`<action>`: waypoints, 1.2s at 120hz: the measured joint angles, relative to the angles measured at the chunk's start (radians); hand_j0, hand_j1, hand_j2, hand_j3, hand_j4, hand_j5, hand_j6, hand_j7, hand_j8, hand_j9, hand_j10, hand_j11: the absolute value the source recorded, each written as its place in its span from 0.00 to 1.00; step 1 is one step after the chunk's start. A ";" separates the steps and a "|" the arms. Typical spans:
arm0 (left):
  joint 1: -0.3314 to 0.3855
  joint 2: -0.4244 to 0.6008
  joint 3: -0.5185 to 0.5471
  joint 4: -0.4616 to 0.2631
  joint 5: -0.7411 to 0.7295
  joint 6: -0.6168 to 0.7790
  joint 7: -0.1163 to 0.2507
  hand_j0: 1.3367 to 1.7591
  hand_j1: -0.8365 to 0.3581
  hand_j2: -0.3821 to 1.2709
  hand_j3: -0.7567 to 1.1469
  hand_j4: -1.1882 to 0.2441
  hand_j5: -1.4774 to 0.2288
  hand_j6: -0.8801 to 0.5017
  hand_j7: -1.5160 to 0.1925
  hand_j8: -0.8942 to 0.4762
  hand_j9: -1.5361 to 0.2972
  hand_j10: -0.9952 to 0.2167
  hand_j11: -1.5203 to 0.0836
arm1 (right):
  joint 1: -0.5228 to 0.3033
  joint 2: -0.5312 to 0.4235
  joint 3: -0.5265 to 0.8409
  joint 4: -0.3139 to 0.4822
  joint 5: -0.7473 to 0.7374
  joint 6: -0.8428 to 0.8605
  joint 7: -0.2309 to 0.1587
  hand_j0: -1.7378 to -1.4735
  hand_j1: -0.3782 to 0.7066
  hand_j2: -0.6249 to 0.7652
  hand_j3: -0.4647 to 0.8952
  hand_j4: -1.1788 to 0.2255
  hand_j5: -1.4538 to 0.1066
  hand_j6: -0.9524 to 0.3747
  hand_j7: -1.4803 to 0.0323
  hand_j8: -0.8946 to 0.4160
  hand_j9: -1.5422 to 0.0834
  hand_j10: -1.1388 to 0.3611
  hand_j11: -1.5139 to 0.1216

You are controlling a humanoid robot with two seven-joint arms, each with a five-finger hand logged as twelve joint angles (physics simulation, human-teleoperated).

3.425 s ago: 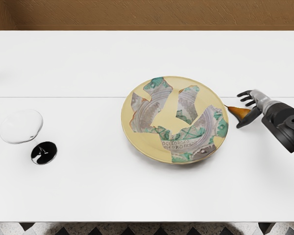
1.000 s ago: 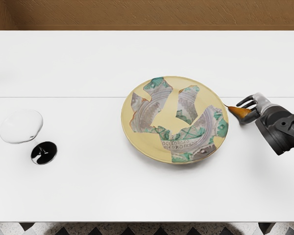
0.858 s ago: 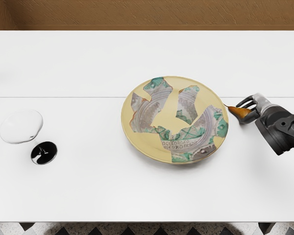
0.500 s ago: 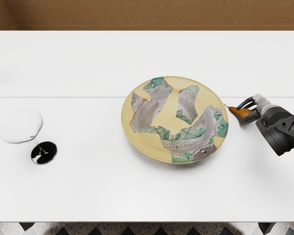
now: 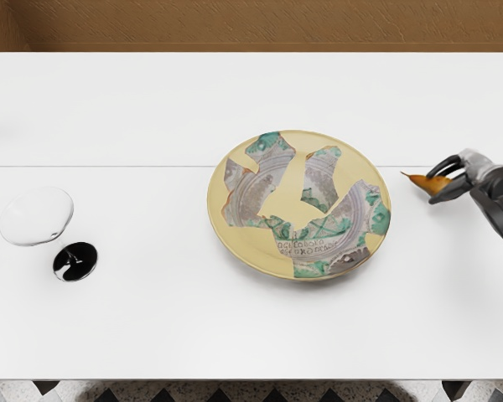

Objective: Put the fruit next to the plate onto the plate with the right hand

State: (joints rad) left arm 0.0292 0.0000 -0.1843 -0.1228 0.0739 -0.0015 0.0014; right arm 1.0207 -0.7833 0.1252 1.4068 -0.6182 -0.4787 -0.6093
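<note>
**Q:** What is sitting on the worktop (image 5: 151, 335)?

**A:** A smooth, matte white surface is filling most of the view. A wide round plate (image 5: 235, 240) is lying near its middle. The plate is looking like pale yellow glazed ceramic, with grey, lilac and green patterned patches showing across it like irregular shards. Nothing is resting on it.

**Q:** Where is the fruit?

**A:** The fruit (image 5: 426, 181) is sitting off the plate, to its right and clearly apart from the rim. It is small, orange-brown and glossy, swelling at one end and tapering to a thin pointed tip that is aiming toward the plate. I cannot tell whether it is touching the worktop.

**Q:** What is the right hand doing?

**A:** The right hand (image 5: 463, 172) is reaching in from the right edge on a dark grey arm. Its black fingers are curling closely around the fat end of the fruit, gripping it from above and below.

**Q:** Is anything else showing?

**A:** Far to the left, a clear wine glass (image 5: 36, 215) is appearing as a pale rounded bowl with a black disc foot just below and to its right. I cannot tell whether it is standing or lying down. A brown textured wall (image 5: 235, 25) is running along the top.
</note>
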 joint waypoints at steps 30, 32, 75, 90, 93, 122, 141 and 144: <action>0.000 0.000 0.000 0.000 0.000 0.000 0.000 0.76 0.97 0.23 0.40 0.82 0.85 0.62 0.87 0.64 0.82 0.80 0.93 | 0.000 -0.090 0.118 0.042 0.066 0.199 -0.001 0.32 0.68 0.57 0.34 0.29 0.23 0.50 0.29 0.47 0.28 0.40 0.25; 0.000 0.000 0.000 0.000 0.000 0.000 0.000 0.76 0.97 0.23 0.40 0.82 0.85 0.62 0.87 0.64 0.82 0.80 0.93 | 0.000 -0.095 0.127 0.045 0.070 0.216 -0.001 0.32 0.68 0.57 0.34 0.29 0.23 0.50 0.29 0.47 0.28 0.40 0.25; 0.000 0.000 0.000 0.000 0.000 0.000 0.000 0.76 0.97 0.23 0.40 0.82 0.85 0.62 0.87 0.64 0.82 0.80 0.93 | 0.000 -0.147 0.286 0.098 0.178 0.509 -0.001 0.32 0.67 0.55 0.34 0.29 0.22 0.51 0.29 0.47 0.28 0.40 0.25; 0.000 0.000 0.000 0.000 0.000 0.000 0.000 0.76 0.97 0.23 0.40 0.82 0.85 0.62 0.87 0.64 0.82 0.80 0.93 | 0.002 -0.125 0.306 0.111 0.199 0.565 -0.001 0.32 0.67 0.56 0.34 0.28 0.22 0.51 0.28 0.47 0.27 0.40 0.23; 0.000 0.000 0.000 0.000 0.000 0.000 0.000 0.76 0.97 0.23 0.40 0.81 0.85 0.62 0.87 0.64 0.82 0.80 0.93 | 0.004 -0.118 0.309 0.112 0.200 0.579 -0.001 0.32 0.67 0.56 0.34 0.28 0.21 0.51 0.28 0.47 0.26 0.40 0.23; 0.000 0.000 0.000 0.000 0.000 0.000 0.000 0.76 0.97 0.23 0.40 0.81 0.85 0.62 0.87 0.64 0.82 0.80 0.93 | 0.031 -0.011 0.316 0.114 0.204 0.622 0.000 0.32 0.67 0.61 0.34 0.25 0.17 0.50 0.24 0.47 0.23 0.37 0.19; 0.000 0.000 0.000 0.000 0.000 0.000 0.000 0.76 0.97 0.23 0.40 0.81 0.85 0.62 0.87 0.64 0.82 0.80 0.93 | 0.038 0.074 0.313 0.106 0.200 0.622 -0.001 0.31 0.71 0.70 0.34 0.25 0.16 0.49 0.24 0.48 0.23 0.35 0.19; 0.000 0.000 0.000 0.000 0.000 0.000 0.000 0.76 0.97 0.23 0.40 0.81 0.85 0.62 0.87 0.64 0.82 0.80 0.93 | 0.038 0.086 0.312 0.104 0.200 0.622 -0.001 0.31 0.72 0.71 0.34 0.25 0.16 0.49 0.23 0.48 0.23 0.36 0.19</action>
State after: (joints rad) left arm 0.0291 0.0000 -0.1842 -0.1228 0.0738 -0.0015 0.0015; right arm 1.0589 -0.6969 0.4370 1.5111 -0.4180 0.1433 -0.6099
